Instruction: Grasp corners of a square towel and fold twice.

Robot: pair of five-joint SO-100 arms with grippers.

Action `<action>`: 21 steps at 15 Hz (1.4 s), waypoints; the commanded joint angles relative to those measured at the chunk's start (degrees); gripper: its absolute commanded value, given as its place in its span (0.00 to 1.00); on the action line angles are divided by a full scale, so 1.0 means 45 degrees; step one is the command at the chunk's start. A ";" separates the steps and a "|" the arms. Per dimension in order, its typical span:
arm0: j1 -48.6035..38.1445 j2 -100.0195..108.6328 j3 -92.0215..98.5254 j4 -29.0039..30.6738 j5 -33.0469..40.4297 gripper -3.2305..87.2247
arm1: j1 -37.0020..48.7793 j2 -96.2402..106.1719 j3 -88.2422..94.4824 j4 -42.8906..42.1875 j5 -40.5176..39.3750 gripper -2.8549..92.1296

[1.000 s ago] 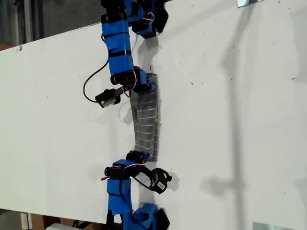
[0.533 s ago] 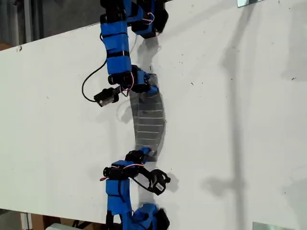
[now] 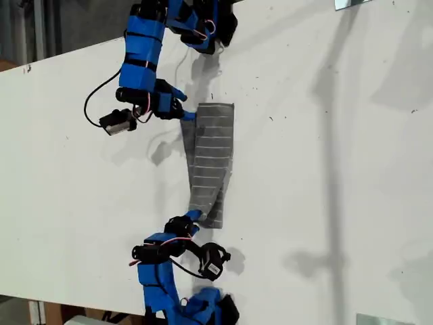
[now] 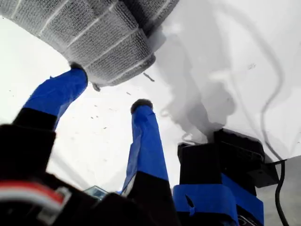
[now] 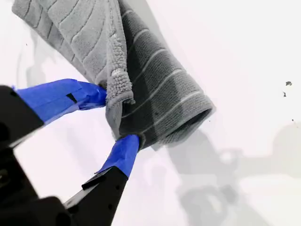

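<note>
**Caller:** Second wrist view first: my second gripper is open around the towel, with one blue-taped finger on either side of a doubled-over edge.

**Partner:** A firm hold?

**Caller:** No, the fingers are spread and the cloth is loose. The cloth bunches between the tips, and a fuzzy corner curls over there. Past the tips the towel rolls back on itself, showing the darker striped side.

**Partner:** And the other one?

**Caller:** In the first wrist view my first gripper has its jaws spread wide with nothing between them. A rounded corner of the towel lies just past the fingertips. One tip sits at the cloth's edge, but I cannot tell whether it touches.

**Partner:** Where does everything sit overall?

**Caller:** In the exterior view the towel is a narrow, folded grey strip near the middle of the white table, running from top to bottom of the picture. My first gripper sits beside its upper end, on the exterior view's left. My second gripper meets the lower end, where the cloth lifts and twists into a slanted flap.

**Partner:** Is the upper end flat?

**Caller:** Yes, the upper end lies flat on the table with its stripes showing.
</note>
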 commanded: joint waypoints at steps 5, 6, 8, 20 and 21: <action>-0.1582 0.4473 -0.0293 0.1660 0.0703 0.21 | -0.0449 0.1191 0.0859 -0.0781 0.0508 0.29; -0.1699 0.5488 0.0527 0.1660 0.0449 0.21 | -0.0469 0.1328 0.1504 -0.1230 0.0586 0.29; -0.1133 0.6367 0.2207 0.1328 -0.0664 0.21 | -0.0488 0.1621 0.3008 -0.2363 0.0859 0.29; 0.1016 0.6934 0.4727 -0.1602 -0.2187 0.21 | 0.0879 -0.2305 0.5723 -0.7285 -0.0117 0.43; 0.1094 0.6934 0.4785 -0.1699 -0.2227 0.21 | 0.0723 -0.3086 0.5098 -0.7305 -0.0273 0.43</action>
